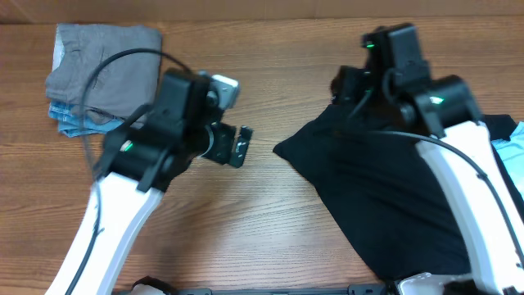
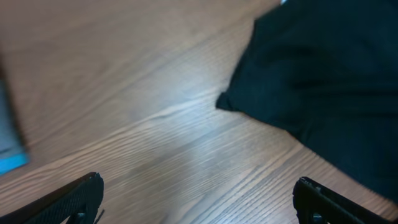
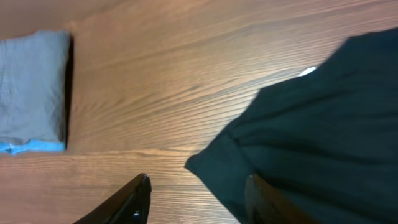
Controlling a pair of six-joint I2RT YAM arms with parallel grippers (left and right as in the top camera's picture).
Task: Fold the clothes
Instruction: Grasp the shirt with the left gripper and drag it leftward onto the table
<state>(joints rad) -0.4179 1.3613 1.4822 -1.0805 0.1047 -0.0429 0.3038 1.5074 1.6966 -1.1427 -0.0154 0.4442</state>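
Note:
A large black shirt [image 1: 385, 192] lies crumpled on the right half of the wooden table, one corner pointing left. In the right wrist view a small white label [image 3: 306, 72] shows on the shirt [image 3: 323, 137]. My right gripper [image 1: 337, 86] hovers at the shirt's far left edge. Its jaws [image 3: 199, 199] stand apart, with the shirt's corner lying loose between and beneath them. My left gripper [image 1: 239, 146] is wide open over bare wood, left of the shirt's corner [image 2: 227, 102], with nothing between its fingers [image 2: 81, 199].
A folded stack [image 1: 102, 74], a grey garment on top of a light blue one, sits at the back left. A strip of light blue fabric [image 1: 512, 152] shows at the right edge beside the right arm. Bare table [image 1: 270, 229] lies between the arms.

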